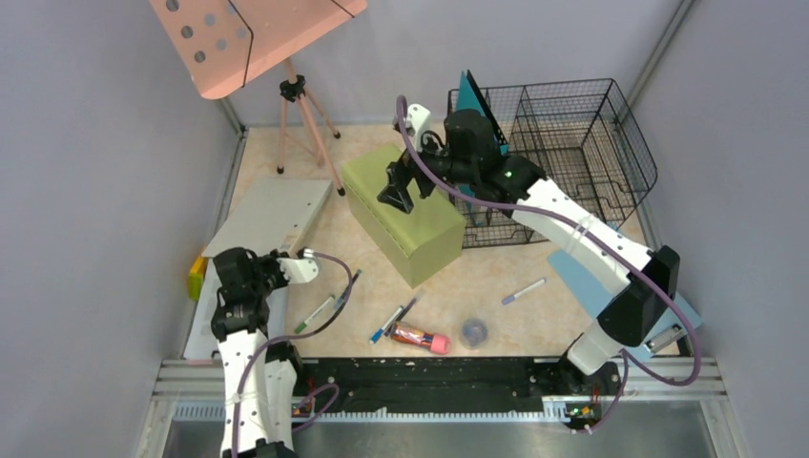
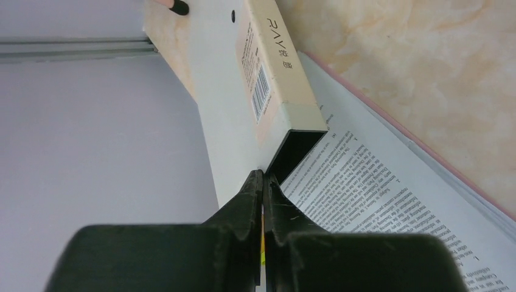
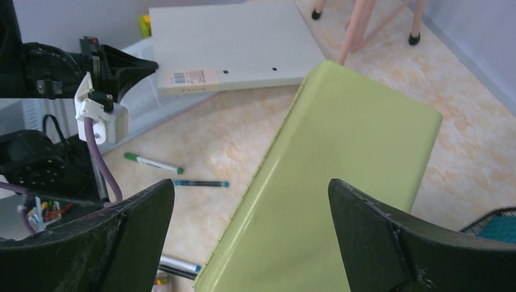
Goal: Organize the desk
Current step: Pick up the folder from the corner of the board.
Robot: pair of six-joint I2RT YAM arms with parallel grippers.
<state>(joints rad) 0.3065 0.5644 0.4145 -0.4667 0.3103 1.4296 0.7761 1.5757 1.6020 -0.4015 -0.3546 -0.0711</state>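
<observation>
The desk [image 1: 496, 277] is a beige marbled top. My left gripper [image 1: 267, 258] sits at the near end of a flat grey binder [image 1: 272, 215] by the left wall. In the left wrist view its jaws [image 2: 263, 176] are shut, tips against the binder's open spine end [image 2: 286, 91], beside a printed sheet [image 2: 389, 201]. I cannot make out anything pinched between them. My right gripper [image 1: 399, 196] hovers over the olive-green box [image 1: 405, 215] in mid-desk, and the right wrist view shows it wide open [image 3: 251, 182] above the box lid [image 3: 341, 182], holding nothing.
Pens and markers lie along the front: green [image 1: 315, 313], dark [image 1: 345, 291], blue [image 1: 393, 320], purple [image 1: 523, 291], with a red tube [image 1: 420, 336] and a round cap [image 1: 474, 331]. A wire basket [image 1: 572, 143] stands back right, a pink tripod stand [image 1: 253, 33] back left, a blue folder [image 1: 591, 281] right.
</observation>
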